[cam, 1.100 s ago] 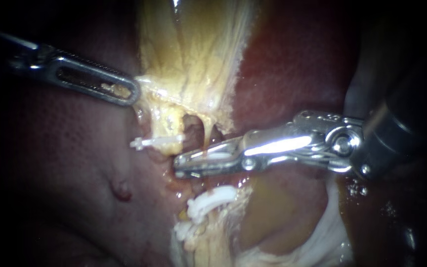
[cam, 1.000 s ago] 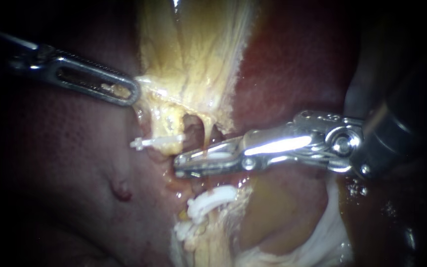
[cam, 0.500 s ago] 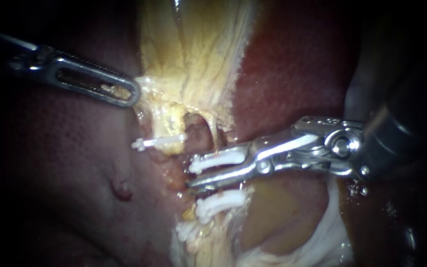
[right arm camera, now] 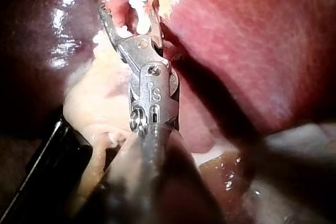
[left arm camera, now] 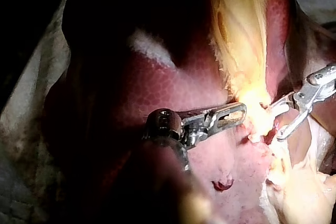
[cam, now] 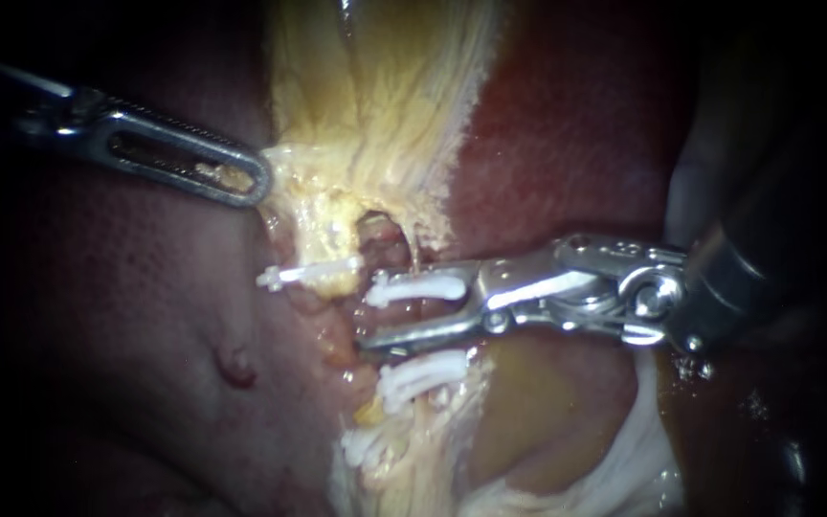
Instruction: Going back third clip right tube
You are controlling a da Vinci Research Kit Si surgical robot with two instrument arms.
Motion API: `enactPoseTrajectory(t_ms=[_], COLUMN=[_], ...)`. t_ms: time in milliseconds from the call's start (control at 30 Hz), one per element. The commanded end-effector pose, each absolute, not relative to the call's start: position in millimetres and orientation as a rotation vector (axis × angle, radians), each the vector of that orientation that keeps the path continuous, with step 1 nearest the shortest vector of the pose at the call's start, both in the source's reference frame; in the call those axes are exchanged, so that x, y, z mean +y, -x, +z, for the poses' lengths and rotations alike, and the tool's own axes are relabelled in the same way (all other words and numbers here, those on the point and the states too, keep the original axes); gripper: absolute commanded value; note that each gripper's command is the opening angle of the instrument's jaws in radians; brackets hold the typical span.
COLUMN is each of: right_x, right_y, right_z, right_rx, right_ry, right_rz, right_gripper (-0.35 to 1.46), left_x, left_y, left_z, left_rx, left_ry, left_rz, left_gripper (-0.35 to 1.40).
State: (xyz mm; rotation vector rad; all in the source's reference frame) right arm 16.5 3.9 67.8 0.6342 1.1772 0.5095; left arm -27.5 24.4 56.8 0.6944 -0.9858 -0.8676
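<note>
Two jaws of my right instrument [cam: 371,314] are standing apart now, where a second ago they were closed. The new clip [cam: 418,287] is sitting across the right tube [cam: 387,251], beside the upper jaw. Farther back, my left instrument [cam: 246,180] is still gripping yellow tissue [cam: 375,124].
</note>
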Motion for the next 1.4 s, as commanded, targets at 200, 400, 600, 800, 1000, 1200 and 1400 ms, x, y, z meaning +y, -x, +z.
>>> enactPoseTrajectory(t_ms=[200, 400, 600, 800, 1000, 1200, 1400], right_x=[4.3, 4.3, 4.2, 4.4, 4.6, 4.8, 5.4], right_y=[-15.3, -13.8, -10.2, -6.8, -5.3, -4.9, -4.3], right_z=[67.7, 67.2, 65.7, 63.4, 62.6, 62.3, 61.8], right_rx=[1.196, 1.21, 1.233, 1.249, 1.251, 1.255, 1.258], right_ry=[-0.568, -0.539, -0.501, -0.469, -0.451, -0.442, -0.435], right_rz=[0.438, 0.382, 0.295, 0.236, 0.219, 0.205, 0.193], right_gripper=[0.5, 0.5, 0.5, 0.5, 0.5, 0.5, 0.5], left_x=[24.4, 24.3, 24.3, 24.3, 24.3, 23.5, 22.6], left_y=[27.5, 27.4, 27.2, 27.2, 27.3, 28.1, 30.4], left_z=[56.8, 56.8, 56.7, 56.7, 56.8, 57.5, 58.9], left_rx=[-0.986, -0.986, -0.986, -0.986, -0.986, -0.986, -0.986], left_ry=[-0.695, -0.695, -0.695, -0.695, -0.695, -0.689, -0.695], left_rz=[-0.868, -0.867, -0.866, -0.866, -0.867, -0.865, -0.855], left_gripper=[-0.35, -0.35, -0.35, -0.35, -0.35, -0.35, -0.35])
